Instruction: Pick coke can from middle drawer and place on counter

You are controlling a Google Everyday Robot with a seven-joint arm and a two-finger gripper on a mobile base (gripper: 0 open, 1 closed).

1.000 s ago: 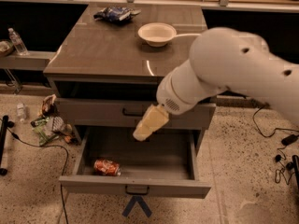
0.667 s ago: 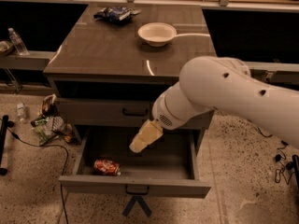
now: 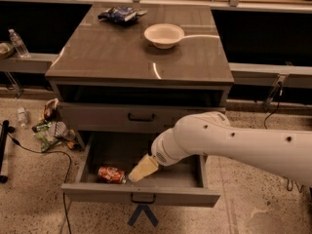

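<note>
The coke can point(image 3: 110, 174), red with silvery ends, lies on its side at the left of the open middle drawer point(image 3: 141, 195). My gripper point(image 3: 139, 171), pale yellow at the end of the white arm, reaches down into the drawer and sits just right of the can, close to it or touching it. The counter point(image 3: 141, 48) is the cabinet's glossy grey-brown top above.
A white bowl point(image 3: 164, 35) and a blue chip bag point(image 3: 118, 14) sit on the counter. A closed grey drawer front point(image 3: 141, 117) is above the open one. Litter point(image 3: 51, 126) lies on the floor at the left. A water bottle point(image 3: 17, 43) stands on a ledge at far left.
The arm has lowered and swung left. My gripper went from above the drawer down into it, ending beside the can.
</note>
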